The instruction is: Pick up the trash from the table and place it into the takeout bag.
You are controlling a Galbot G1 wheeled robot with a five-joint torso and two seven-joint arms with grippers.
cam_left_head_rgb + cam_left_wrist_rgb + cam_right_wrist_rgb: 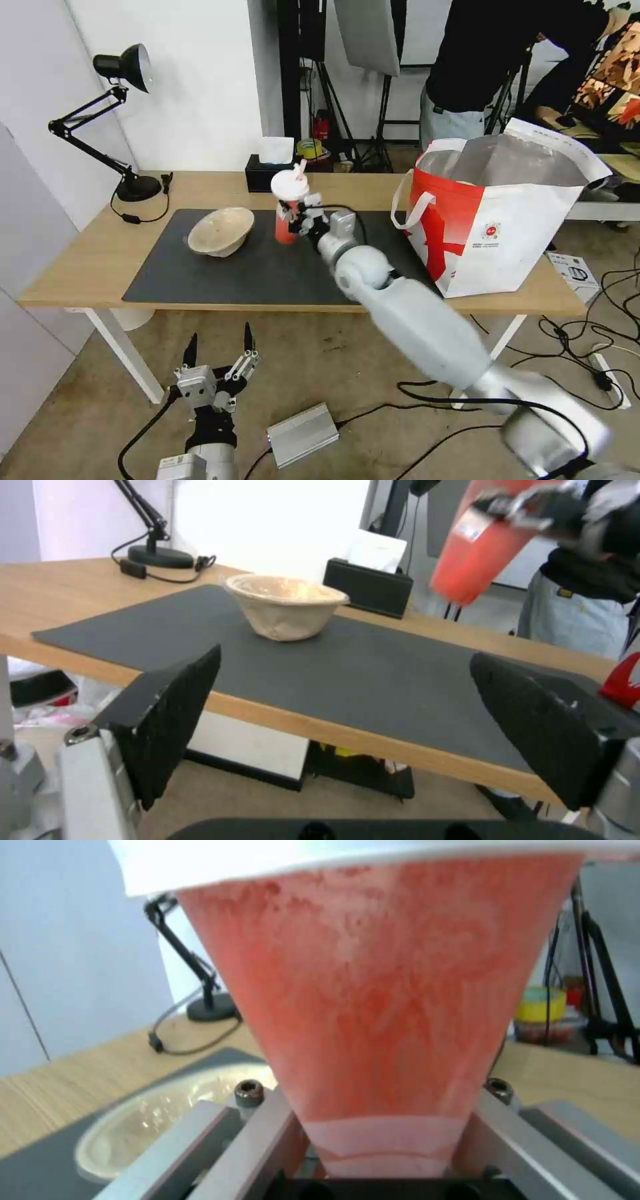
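Right gripper (298,217) clamped on red cup with white lid (288,207), frame centre; keep it upright, clear white-red foil-lined takeout bag (500,227) rim. Left gripper (220,347) spread wide and empty, lower left.

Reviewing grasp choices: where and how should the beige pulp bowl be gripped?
Pinch the raised rim of the beige pulp bowl from above, probably one finger inside: it sits flat on the mat, and its wide flaring wall suits no side grasp.

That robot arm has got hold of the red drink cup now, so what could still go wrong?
The right hand grips the red cup around the middle of its tapered body, so it might slip or tip. Carried toward the takeout bag, it could catch the bag's tall rim. The lid may leak if tilted.
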